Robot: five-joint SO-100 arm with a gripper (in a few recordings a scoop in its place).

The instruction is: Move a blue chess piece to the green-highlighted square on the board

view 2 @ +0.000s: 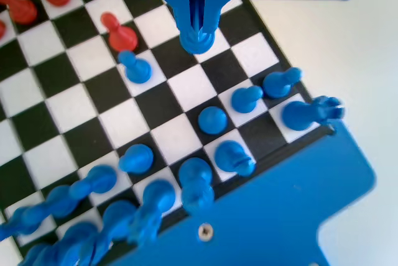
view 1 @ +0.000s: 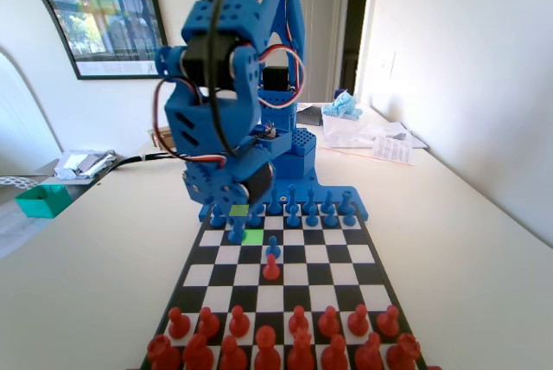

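In the fixed view my gripper (view 1: 237, 220) is low over the board's (view 1: 346, 253) far left part, shut on a blue chess piece (view 1: 235, 233), a knight. The knight sits at the left edge of the green-highlighted square (view 1: 254, 236), a bright lime one in the third row from the arm. From the wrist view the gripper (view 2: 198, 27) pinches the knight (view 2: 198, 41) between both jaws, above the edge where a black and a white square meet on the board (view 2: 68, 107). Whether its base touches the board I cannot tell.
A duller olive square (view 1: 244, 211) lies two rows behind the lime one and one column to its left. A lone blue pawn (view 1: 273, 249) faces a red pawn (view 1: 271, 268) mid-board. Blue pieces (view 1: 302, 208) line the far rows, red pieces (view 1: 276, 340) the near rows. A teal box (view 1: 41, 200) sits far left.
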